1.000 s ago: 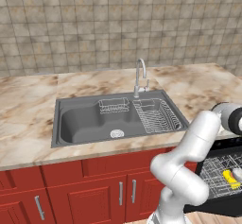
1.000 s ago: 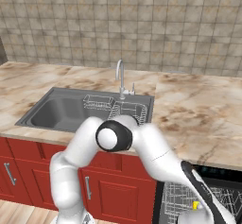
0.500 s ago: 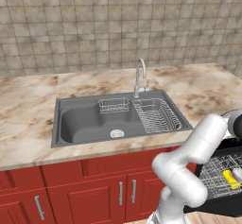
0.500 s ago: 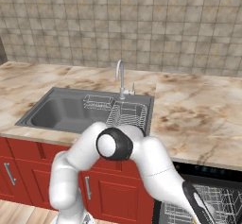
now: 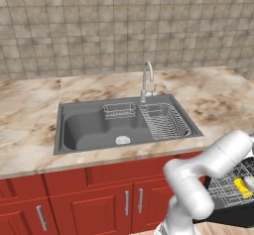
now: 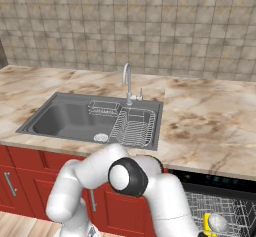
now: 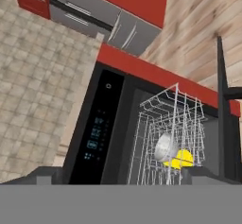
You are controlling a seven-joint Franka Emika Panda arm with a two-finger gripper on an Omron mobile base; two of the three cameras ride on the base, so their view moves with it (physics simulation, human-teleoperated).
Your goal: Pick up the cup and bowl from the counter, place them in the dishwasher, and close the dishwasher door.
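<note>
Claw point(image 7: 116, 173) spread, empty; cup point(image 7: 179, 159) and bowl point(image 7: 165, 146) sit racked. Risk: I snag the rack point(image 7: 165, 133) swinging for the door point(image 7: 97, 128).

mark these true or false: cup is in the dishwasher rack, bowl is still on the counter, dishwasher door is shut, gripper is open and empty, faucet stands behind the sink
1. The cup lies in the dishwasher rack: true.
2. The bowl sits on the counter: false, it lies in the rack beside the cup.
3. The dishwasher door is shut: false, it hangs open with the rack showing.
4. The gripper is open and empty: true.
5. The faucet stands behind the sink: true.
</note>
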